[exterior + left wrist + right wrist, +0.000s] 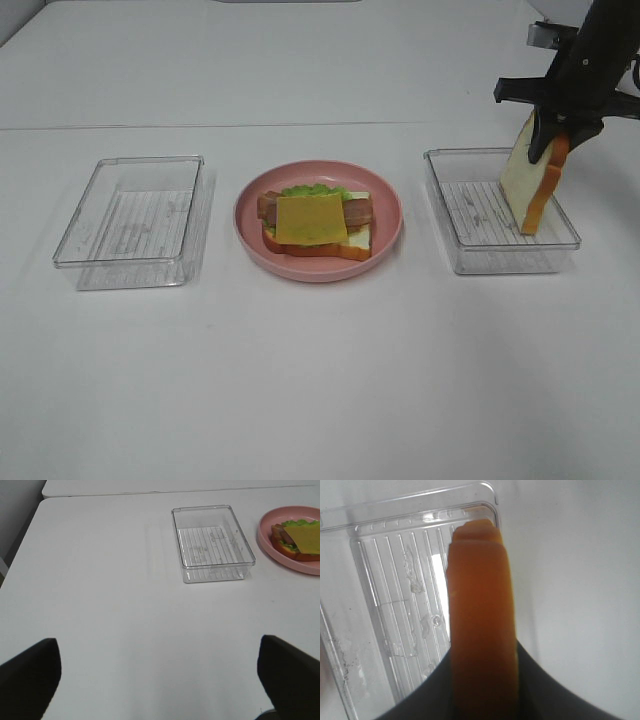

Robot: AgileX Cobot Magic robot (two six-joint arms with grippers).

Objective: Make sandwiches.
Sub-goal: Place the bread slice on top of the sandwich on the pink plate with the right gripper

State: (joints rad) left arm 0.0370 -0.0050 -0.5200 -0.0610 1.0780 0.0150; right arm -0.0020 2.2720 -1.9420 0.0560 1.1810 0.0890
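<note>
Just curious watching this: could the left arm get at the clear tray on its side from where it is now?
Probably yes. The left gripper is open and holds nothing, and only bare white table lies between it and the left tray, which looks empty.

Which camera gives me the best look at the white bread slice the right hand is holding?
Exterior high: the white bread slice with orange-brown crust shows whole, hanging from the right hand over the right clear plastic tray. The right wrist view shows only its crust edge; the left wrist view misses it.
</note>
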